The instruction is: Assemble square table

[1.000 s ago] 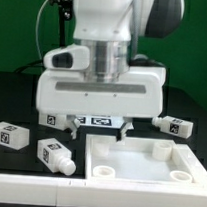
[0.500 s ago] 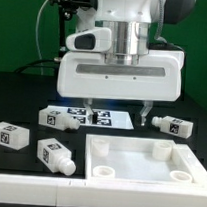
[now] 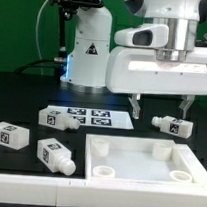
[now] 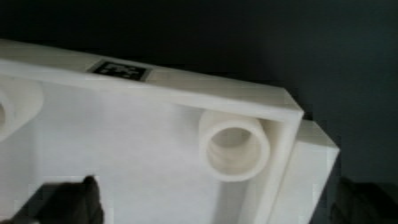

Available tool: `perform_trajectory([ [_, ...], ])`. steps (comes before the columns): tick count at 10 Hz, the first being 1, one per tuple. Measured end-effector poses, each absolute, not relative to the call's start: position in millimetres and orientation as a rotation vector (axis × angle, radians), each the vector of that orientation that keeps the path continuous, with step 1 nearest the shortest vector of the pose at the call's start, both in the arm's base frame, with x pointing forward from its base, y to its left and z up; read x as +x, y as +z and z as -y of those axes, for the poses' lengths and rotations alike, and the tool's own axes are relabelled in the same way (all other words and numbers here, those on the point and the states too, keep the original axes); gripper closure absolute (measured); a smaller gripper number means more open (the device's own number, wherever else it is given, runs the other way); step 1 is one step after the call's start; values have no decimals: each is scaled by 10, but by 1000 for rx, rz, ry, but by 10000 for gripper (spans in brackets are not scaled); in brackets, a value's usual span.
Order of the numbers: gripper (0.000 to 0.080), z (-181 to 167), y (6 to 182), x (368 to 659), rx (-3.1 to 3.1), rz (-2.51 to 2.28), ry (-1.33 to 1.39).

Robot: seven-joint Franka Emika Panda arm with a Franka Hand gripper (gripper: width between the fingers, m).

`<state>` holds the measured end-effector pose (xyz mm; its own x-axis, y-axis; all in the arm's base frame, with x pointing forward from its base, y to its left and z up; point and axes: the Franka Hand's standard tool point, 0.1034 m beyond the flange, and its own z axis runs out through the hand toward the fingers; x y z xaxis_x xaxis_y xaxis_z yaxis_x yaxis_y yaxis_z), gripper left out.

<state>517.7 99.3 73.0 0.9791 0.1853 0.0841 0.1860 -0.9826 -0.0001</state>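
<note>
The square table's white top (image 3: 137,164) lies flat at the front on the exterior view's right, rim up, with round corner sockets. Four short white tagged legs lie loose: three at the left (image 3: 7,135) (image 3: 56,155) and one behind the top at the right (image 3: 173,124). My gripper (image 3: 162,108) hangs open and empty above the top's far edge, near that right leg. In the wrist view the table top (image 4: 125,130) shows two corner sockets (image 4: 237,145) and a tag on its rim, with one dark fingertip (image 4: 75,200) over it.
The marker board (image 3: 89,117) lies on the black table behind the top. The robot base (image 3: 90,45) stands at the back. A white rail (image 3: 25,189) runs along the front edge.
The arm has risen off the table top's far edge and moved toward the exterior view's right. The jaws have opened a little wider. The parts have not moved.
</note>
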Motion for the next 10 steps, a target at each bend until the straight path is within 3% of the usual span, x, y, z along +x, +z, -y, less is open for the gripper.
perform_trajectory([
  [2,151,-969,728,5183,-3117,307,-131],
  [3,151,-770,754,5264,-3106,470,-115],
  [6,151,-235,869,5742,-3097,626,-124],
  [10,151,-201,836,5733,-3081,701,-120],
])
